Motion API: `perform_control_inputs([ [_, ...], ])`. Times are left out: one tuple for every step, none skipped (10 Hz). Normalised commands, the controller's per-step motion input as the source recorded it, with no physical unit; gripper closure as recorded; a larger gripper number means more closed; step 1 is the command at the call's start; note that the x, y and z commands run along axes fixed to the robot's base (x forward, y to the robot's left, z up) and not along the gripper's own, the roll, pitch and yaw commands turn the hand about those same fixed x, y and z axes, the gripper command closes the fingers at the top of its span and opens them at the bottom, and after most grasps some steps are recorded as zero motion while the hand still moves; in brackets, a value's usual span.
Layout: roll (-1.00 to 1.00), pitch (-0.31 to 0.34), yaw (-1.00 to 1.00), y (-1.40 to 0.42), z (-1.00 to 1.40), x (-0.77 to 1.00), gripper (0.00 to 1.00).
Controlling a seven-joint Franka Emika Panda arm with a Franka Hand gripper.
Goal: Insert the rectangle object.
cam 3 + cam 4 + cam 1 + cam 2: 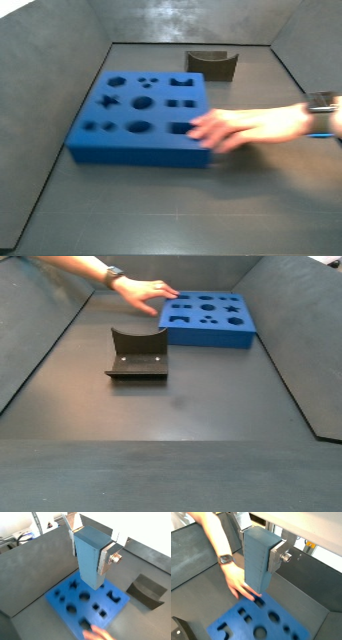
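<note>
The gripper (90,543) hangs above the blue block (90,604), jaws clamped on the upright rectangle object (90,559) in both wrist views; a person's hand (144,292) rests on the block's edge; insertion is not begun; lowering into the matching hole remains.

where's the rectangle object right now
The rectangle object is clamped upright between the gripper's fingers in both wrist views, hanging above the blue block, whose edge a person's hand touches; neither side view shows it.
</note>
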Motion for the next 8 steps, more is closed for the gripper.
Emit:
perform_control_inputs([
  [-0.01, 0.054, -0.35, 0.55, -0.08, 0.06, 1.0],
  [-0.04, 0.03, -0.22, 0.3, -0.05, 0.01, 1.0],
  [-0.04, 0.016, -0.16, 0.19, -0.02, 0.0, 1.0],
  [0.08, 0.162, 0.08, -0.5, 0.33, 0.09, 1.0],
  [0.1, 0.166, 0.11, -0.48, 0.31, 0.08, 1.0],
  [0.11, 0.177, 0.09, -0.32, 0.21, 0.09, 1.0],
  [0.09, 0.165, 0.05, -0.18, 0.11, 0.11, 1.0],
  [-0.04, -0.003, 0.0, 0.0, -0.01, 0.0, 1.0],
])
